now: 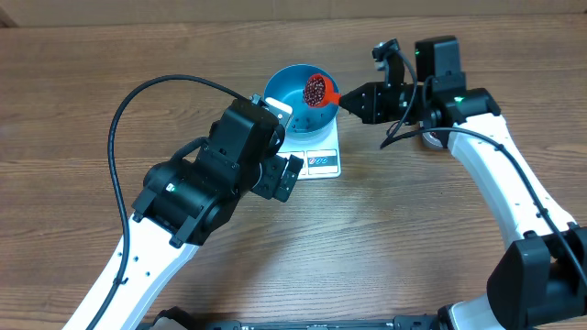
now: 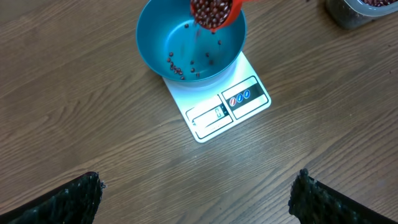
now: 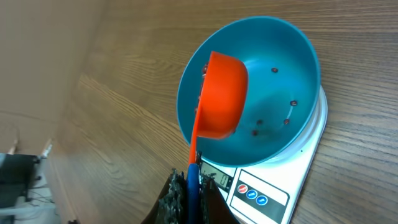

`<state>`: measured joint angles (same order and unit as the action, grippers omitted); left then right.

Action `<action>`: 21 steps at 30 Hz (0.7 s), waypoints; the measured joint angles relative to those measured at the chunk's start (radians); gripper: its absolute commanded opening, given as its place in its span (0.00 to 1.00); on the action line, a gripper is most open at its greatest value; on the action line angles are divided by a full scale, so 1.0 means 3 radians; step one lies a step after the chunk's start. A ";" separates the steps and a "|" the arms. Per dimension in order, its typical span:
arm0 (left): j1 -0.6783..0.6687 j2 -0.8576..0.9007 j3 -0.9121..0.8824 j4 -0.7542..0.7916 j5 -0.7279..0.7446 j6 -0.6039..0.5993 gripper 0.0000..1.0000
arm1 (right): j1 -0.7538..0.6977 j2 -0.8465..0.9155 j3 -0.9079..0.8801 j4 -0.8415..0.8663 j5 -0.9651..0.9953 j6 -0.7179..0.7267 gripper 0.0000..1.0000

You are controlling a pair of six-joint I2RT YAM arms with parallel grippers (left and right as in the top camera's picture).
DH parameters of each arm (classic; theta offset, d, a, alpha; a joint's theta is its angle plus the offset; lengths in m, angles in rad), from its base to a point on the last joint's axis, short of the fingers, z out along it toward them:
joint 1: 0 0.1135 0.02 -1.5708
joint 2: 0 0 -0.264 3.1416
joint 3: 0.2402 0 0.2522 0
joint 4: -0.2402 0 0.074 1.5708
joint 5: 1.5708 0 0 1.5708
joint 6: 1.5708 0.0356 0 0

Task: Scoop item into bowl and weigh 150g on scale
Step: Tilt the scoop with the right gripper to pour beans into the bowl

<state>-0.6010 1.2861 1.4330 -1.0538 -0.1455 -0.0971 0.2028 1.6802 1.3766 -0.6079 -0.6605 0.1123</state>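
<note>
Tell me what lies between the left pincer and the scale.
Only bare wooden table, in the left wrist view: nothing sits between the open left pincer and the scale.

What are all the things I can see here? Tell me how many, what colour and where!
table: one, brown wood, under everything.
scale: one, white, in the middle of the table.
bowl: one, bright blue, sitting on the scale.
scoop: one, red-orange, tipped over the bowl.
beans: many, dark red-brown, most in the scoop, some falling, a few scattered in the bowl.
tub: one, clear, on the table to one side of the scale, mostly cut off, beans inside.
left gripper: one, black, open, above the table near the scale, holding nothing.
right gripper: one, black, shut on the scoop's handle.
</note>
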 measured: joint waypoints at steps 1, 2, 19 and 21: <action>0.0000 0.0000 0.0000 0.0000 0.0000 0.0000 1.00 | 0.0020 0.0000 0.0000 0.0004 0.0028 -0.0003 0.04; 0.0000 0.0000 0.0000 0.0000 0.0000 0.0000 1.00 | 0.0047 -0.0001 0.0000 0.0005 0.0061 -0.0003 0.04; 0.0000 0.0000 0.0000 0.0000 0.0000 0.0000 1.00 | 0.0088 -0.0001 0.0000 -0.0046 0.0189 -0.0004 0.04; 0.0000 0.0000 0.0000 0.0000 0.0000 0.0000 1.00 | 0.0088 0.0000 0.0000 -0.0046 0.0197 -0.0004 0.04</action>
<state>-0.6010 1.2861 1.4330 -1.0538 -0.1455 -0.0971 0.2291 1.6802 1.3766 -0.6216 -0.6014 0.1112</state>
